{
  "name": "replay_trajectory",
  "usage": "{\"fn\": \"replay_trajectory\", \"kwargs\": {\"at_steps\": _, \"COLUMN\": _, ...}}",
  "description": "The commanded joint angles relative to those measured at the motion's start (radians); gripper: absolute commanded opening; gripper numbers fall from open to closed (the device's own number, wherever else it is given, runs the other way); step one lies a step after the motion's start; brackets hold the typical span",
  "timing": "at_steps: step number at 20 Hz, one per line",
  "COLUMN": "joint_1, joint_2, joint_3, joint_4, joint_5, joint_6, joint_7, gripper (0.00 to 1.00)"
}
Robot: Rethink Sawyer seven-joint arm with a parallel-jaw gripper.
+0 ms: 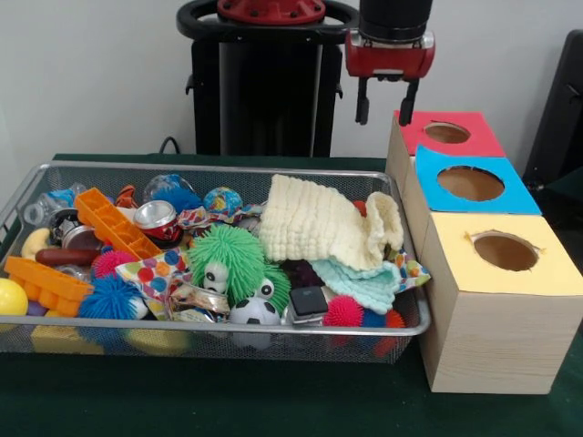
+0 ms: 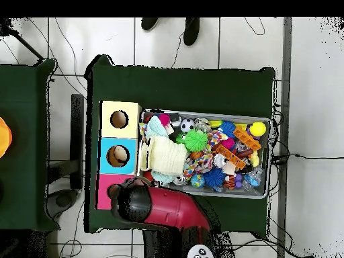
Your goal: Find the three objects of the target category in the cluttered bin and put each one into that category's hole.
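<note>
Crushed clear plastic bottle [image 1: 50, 205] in the silver wire-mesh bin [image 1: 209, 333]: light, springy, slippery; take the neck. Gripper [image 1: 385, 112] jaws spread, empty.

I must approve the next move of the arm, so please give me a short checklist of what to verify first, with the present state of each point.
1. Gripper empty, fingers open: ok.
2. Gripper clear of the clutter: ok, it hangs above the red-topped box, not over the wire bin.
3. A target bottle located: ok, one crushed clear bottle lies at the bin's end farthest from the boxes.
4. Bottle free to grasp: cannot tell, orange blocks crowd it.
5. Box holes unblocked: ok.
6. Other two bottles located: cannot tell.
</note>
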Motion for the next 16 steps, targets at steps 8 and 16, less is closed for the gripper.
{"fn": "replay_trajectory", "kwargs": {"at_steps": 8, "joint_1": -0.203, "joint_2": 0.001, "joint_3": -0.013, "joint_4": 0.097, "joint_5": 0.100, "joint_6": -0.199, "joint_7": 0.258, "gripper": 1.00}}
{"fn": "replay_trajectory", "kwargs": {"at_steps": 16, "joint_1": -0.329, "joint_2": -0.015, "joint_3": 0.066, "joint_4": 0.207, "joint_5": 0.054, "joint_6": -0.297, "joint_7": 0.230, "gripper": 1.00}}
